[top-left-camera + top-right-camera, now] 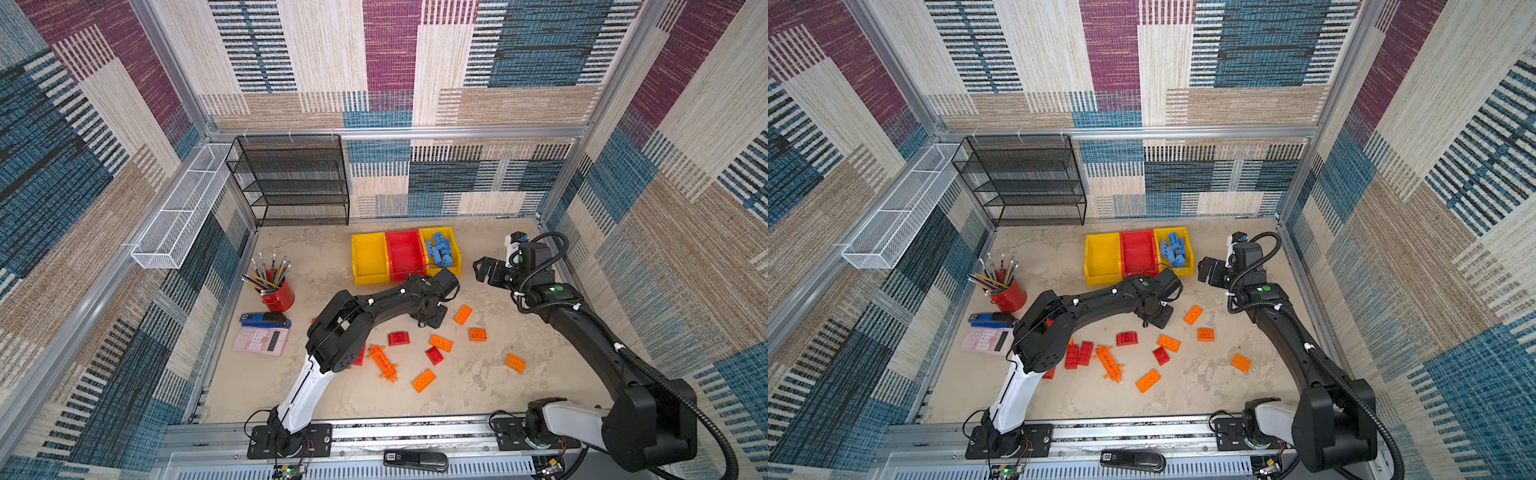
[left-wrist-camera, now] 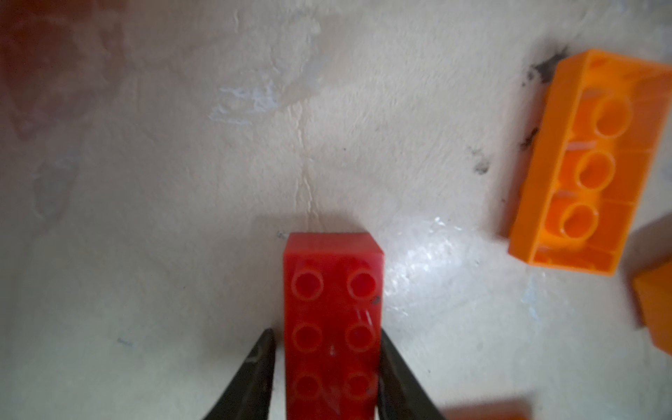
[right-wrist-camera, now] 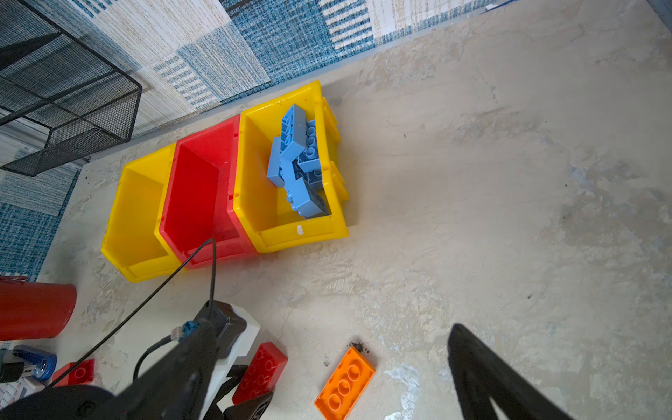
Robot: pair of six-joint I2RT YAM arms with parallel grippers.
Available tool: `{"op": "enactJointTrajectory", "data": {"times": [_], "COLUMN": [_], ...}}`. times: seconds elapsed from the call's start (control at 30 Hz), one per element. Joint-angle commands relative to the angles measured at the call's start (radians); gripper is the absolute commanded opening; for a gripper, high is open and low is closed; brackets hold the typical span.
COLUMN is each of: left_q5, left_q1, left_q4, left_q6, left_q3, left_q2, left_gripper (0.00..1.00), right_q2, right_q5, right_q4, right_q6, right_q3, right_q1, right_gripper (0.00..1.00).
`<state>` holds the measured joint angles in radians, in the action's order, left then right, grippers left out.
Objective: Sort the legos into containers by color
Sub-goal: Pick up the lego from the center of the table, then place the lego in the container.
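While the left tool (image 2: 325, 332) clamps a red brick (image 2: 332, 287) on the counter (image 2: 145, 218) and the right tool (image 1: 481, 270) hangs wide open, the next move should lift it into the empty red bin (image 3: 198, 189).

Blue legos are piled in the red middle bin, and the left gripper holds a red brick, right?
No: the blue legos lie in a yellow end bin, not the red bin, as the right wrist view shows. The left gripper does hold a red brick.
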<state>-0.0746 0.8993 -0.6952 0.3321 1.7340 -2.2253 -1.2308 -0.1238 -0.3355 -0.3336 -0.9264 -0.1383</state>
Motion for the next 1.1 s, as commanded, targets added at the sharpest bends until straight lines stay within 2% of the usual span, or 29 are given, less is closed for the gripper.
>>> {"op": "enactJointTrajectory", "data": {"times": [0.0, 0.13, 0.23, 0.43, 0.63, 0.8, 1.07], "left_q5": [-0.004, -0.026, -0.065, -0.162, -0.200, -0.146, -0.059], "left_q1": [0.000, 0.001, 0.000, -0.019, -0.112, -0.260, -0.416], "left_q4": [-0.035, -0.038, -0.031, -0.079, -0.097, -0.086, -0.124], "left_q6": [-0.024, -0.023, -0.024, -0.046, -0.088, -0.105, -0.107], "left_q3": [0.010, -0.028, -0.088, -0.128, -0.101, -0.036, 0.227], "left_q2": [-0.006, 0.043, 0.123, 0.287, 0.372, 0.329, 0.092], "left_gripper": [0.26, 0.09, 0.01, 0.00, 0.02, 0.02, 0.03], "right_q2": [0.007, 0.009, 0.010, 0.008, -0.026, -0.054, -0.137], "right_q5": [-0.007, -0.031, -0.059, -0.139, -0.215, -0.237, -0.215], "right_q4": [0.013, 0.020, 0.025, 0.044, 0.047, 0.074, 0.074], "right_q6": [0.010, 0.011, 0.013, 0.024, 0.047, 0.070, 0.081], "right_q3": [0.001, -0.002, -0.007, -0.011, -0.060, -0.099, -0.160], "right_q1": [-0.001, -0.001, -0.001, -0.003, -0.013, -0.072, -0.189], "right_gripper": [0.99, 0.99, 0.99, 0.99, 0.99, 0.99, 0.99]}}
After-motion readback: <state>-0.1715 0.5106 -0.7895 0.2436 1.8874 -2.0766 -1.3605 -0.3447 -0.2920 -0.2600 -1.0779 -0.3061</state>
